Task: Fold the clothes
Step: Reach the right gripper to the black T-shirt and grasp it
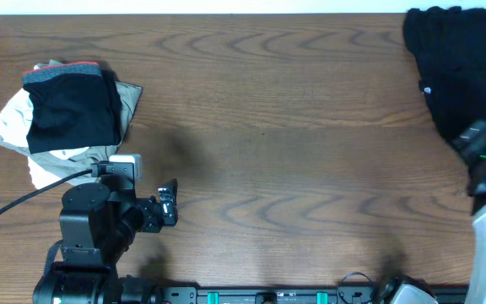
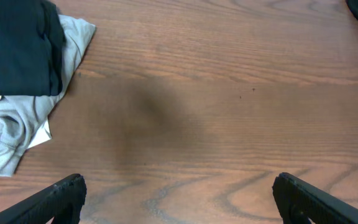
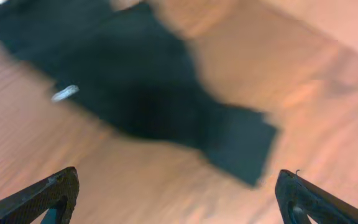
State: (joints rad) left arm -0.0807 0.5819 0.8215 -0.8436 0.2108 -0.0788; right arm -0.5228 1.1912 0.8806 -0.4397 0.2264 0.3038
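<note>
The clothes (image 1: 458,67), a large black garment with a small round white logo (image 1: 427,86), lie crumpled at the table's far right corner. In the right wrist view the clothes (image 3: 142,93) are a blurred dark shape with a white mark (image 3: 64,93), lying ahead of the fingers. My right gripper (image 1: 472,137) hovers over the garment's near edge. That right gripper (image 3: 178,193) is open, with only bare wood between its fingers. My left gripper (image 1: 169,203) sits at the near left, far from the clothes. It (image 2: 179,196) is open and empty above the table.
A pile of other garments (image 1: 70,110) lies at the left: a plain black folded piece (image 2: 17,46) on top of grey and white ones (image 2: 17,124), with a red edge (image 1: 83,66) showing. The left arm's wrist is just below the pile.
</note>
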